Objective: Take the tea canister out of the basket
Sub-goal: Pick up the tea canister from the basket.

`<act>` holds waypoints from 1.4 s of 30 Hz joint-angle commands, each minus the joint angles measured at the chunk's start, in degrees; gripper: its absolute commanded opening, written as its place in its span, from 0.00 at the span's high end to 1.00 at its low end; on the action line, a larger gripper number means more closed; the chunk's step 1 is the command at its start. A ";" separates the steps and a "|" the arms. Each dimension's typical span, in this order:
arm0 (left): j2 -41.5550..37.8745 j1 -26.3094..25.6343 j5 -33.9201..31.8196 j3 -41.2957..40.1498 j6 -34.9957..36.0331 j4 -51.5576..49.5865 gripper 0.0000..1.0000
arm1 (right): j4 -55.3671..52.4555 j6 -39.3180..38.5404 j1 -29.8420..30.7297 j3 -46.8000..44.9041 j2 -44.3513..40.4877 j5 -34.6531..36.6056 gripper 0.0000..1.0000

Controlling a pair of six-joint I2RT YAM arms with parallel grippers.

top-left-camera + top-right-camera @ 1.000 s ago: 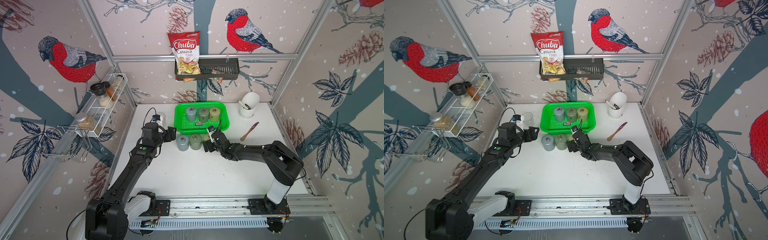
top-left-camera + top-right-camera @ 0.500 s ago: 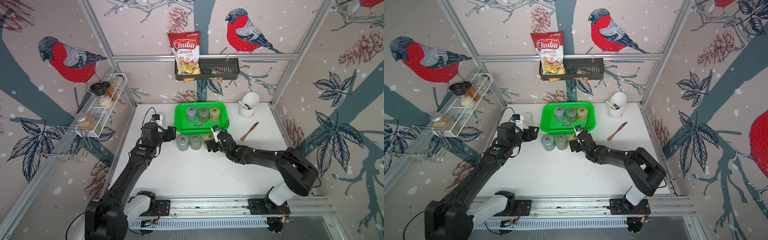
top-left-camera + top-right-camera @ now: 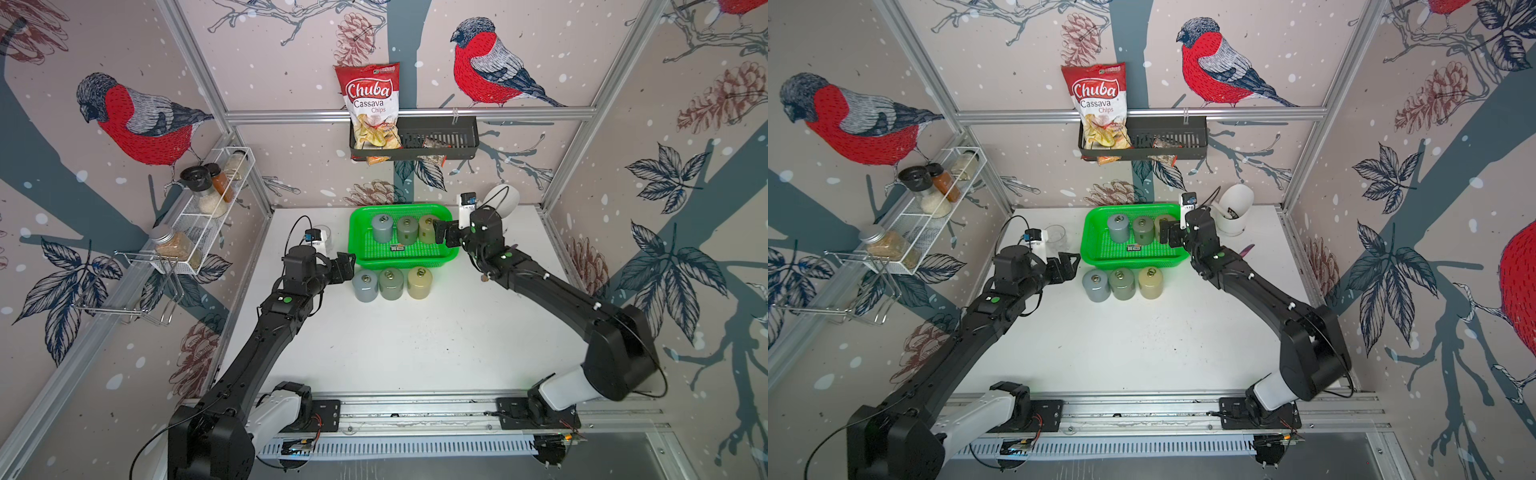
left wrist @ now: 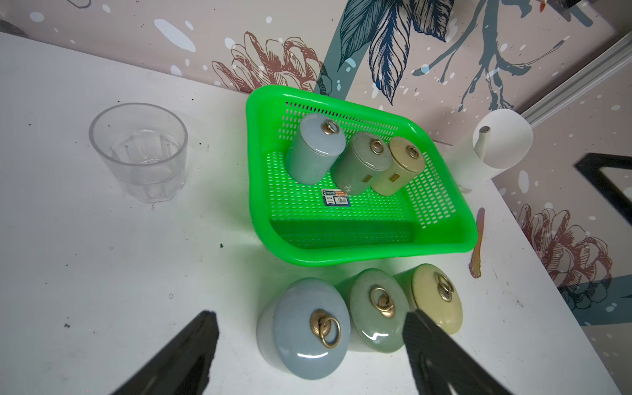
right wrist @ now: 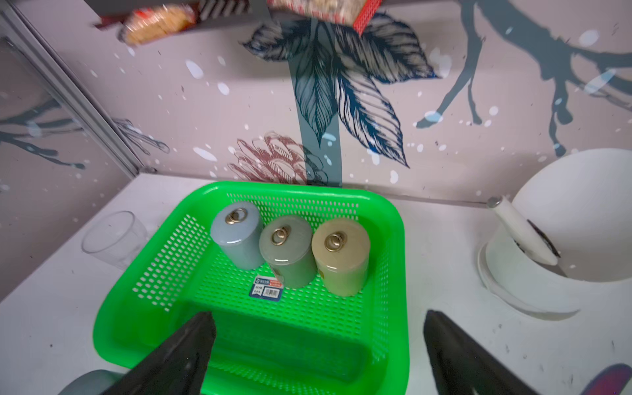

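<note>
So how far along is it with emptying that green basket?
Perhaps halfway. Done: a row of three canisters stands on the table outside the basket. In hand: nothing is gripped; the right gripper hovers open by the beige canister in the basket, and the left gripper is open beside the row. Left: that one, the green canister and the blue-grey canister sit inside the basket.

The left gripper [image 3: 344, 267] stays well above the table with jaws spread wide and empty, and the right gripper [image 3: 441, 237], further forward, is spread wide too
</note>
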 commanded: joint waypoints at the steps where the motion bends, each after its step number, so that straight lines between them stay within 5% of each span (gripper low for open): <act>1: 0.10 -0.59 -0.10 0.12 -0.03 2.22 0.11 | -10.83 -1.35 -0.54 5.81 6.01 -0.65 0.00; 14: 0.51 -1.85 -1.38 1.23 0.71 0.71 0.10 | -16.80 -2.93 -3.57 25.30 28.51 -3.63 0.00; 42: 0.41 -1.82 -3.66 0.15 1.86 -0.76 0.09 | -12.93 -7.19 -4.31 31.89 39.60 -3.91 0.00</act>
